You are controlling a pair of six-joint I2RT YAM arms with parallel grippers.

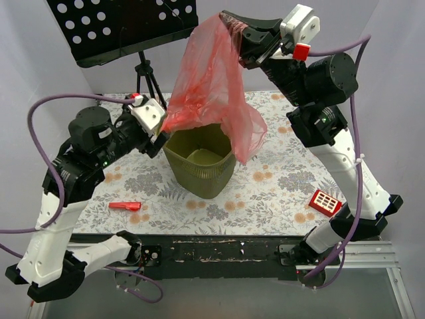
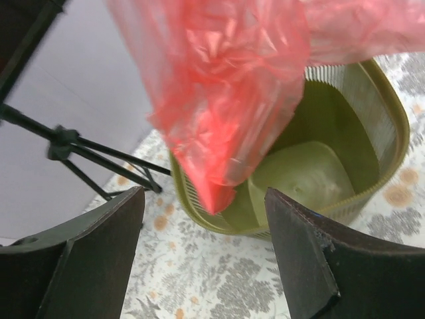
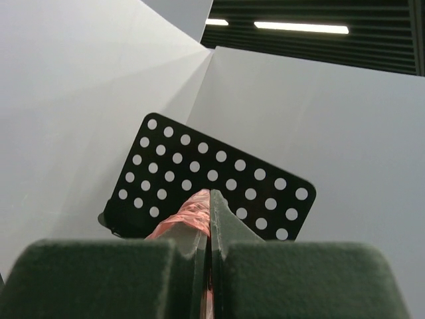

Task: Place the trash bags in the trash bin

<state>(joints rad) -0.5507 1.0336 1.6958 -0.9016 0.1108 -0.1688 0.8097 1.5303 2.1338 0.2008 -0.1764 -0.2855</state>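
The right gripper [image 1: 231, 26] is clamped on the top edge of the trash bag [image 1: 212, 86], holding it high at 12 o'clock from the trash bin [image 1: 199, 169]. The bag drapes down over the bin's opening, with one corner hanging outside the rim at 3 o'clock. The left gripper [image 2: 206, 259] sits at the bin's 9 o'clock, jaws spread apart and empty, close to the bag's lower edge

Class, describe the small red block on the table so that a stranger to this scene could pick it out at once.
Start at the olive-green bin in the middle of the flowered table, then look to the table's near right corner, beside the right arm. The red block lies there; alone among the red things, it carries a grid of white squares.
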